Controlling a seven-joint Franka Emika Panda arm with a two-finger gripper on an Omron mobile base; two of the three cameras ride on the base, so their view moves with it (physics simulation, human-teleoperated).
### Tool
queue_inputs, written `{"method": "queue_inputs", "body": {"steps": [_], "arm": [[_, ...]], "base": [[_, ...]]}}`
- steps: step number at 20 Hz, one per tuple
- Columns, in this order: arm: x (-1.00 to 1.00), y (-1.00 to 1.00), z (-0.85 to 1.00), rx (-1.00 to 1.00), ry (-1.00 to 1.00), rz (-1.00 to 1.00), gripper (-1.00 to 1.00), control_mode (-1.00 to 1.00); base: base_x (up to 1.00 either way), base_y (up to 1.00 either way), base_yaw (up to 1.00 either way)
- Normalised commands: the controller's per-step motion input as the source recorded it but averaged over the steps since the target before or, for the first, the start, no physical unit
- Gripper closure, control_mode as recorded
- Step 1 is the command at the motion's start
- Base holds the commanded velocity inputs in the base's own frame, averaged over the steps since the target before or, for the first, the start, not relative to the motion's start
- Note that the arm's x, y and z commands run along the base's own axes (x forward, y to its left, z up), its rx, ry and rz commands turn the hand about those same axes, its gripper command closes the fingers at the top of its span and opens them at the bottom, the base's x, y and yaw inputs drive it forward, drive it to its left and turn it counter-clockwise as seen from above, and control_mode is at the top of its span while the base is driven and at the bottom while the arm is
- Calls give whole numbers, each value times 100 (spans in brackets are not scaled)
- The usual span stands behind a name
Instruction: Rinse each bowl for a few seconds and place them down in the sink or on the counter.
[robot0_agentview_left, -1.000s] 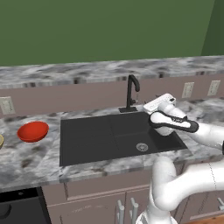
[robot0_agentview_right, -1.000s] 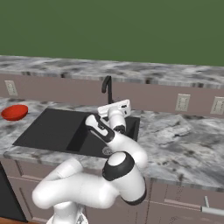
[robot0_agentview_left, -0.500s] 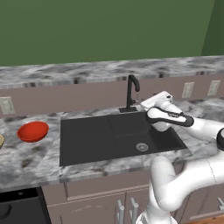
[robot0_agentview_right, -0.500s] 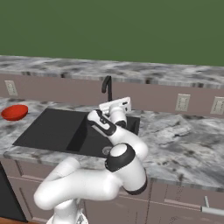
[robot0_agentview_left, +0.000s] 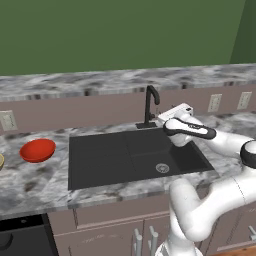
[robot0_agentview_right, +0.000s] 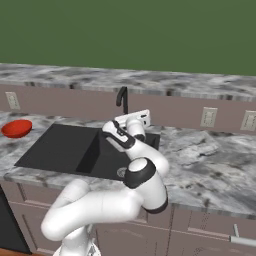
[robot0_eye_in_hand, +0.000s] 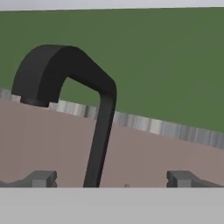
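Jaws: spread wide, nothing held; the gripper (robot0_eye_in_hand: 111, 178) is pointed at the faucet (robot0_eye_in_hand: 72, 94), close before it.
Red bowl (robot0_agentview_left: 37, 150): set on the counter (robot0_agentview_left: 30, 180), left of the sink (robot0_agentview_left: 132, 157), well apart from the arm.
Tan bowl (robot0_agentview_left: 1, 161): cut off at the left edge.
Sink: no bowl seen inside.

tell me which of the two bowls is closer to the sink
The red bowl, sitting on the counter just left of the sink. The other bowl is a tan sliver at the left base view's left edge, farther from the basin.
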Motion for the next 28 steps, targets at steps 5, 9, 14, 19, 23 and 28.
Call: {"method": "queue_inputs", "body": {"steps": [5,9,14,19,23,28], "arm": [[31,-1,-13,2,3,0,-100,-100],[31,-3,-14,3,2,0,-100,-100],[27,-15,-12,4,2,0,-100,-100],[25,-15,-13,3,1,0,-100,-100],[29,-4,-16,2,1,0,-100,-100],[30,0,-21,2,1,0,-100,-100]], "base": [[0,0,0],[0,0,0],[0,0,0],[0,0,0],[0,0,0],[0,0,0]]}}
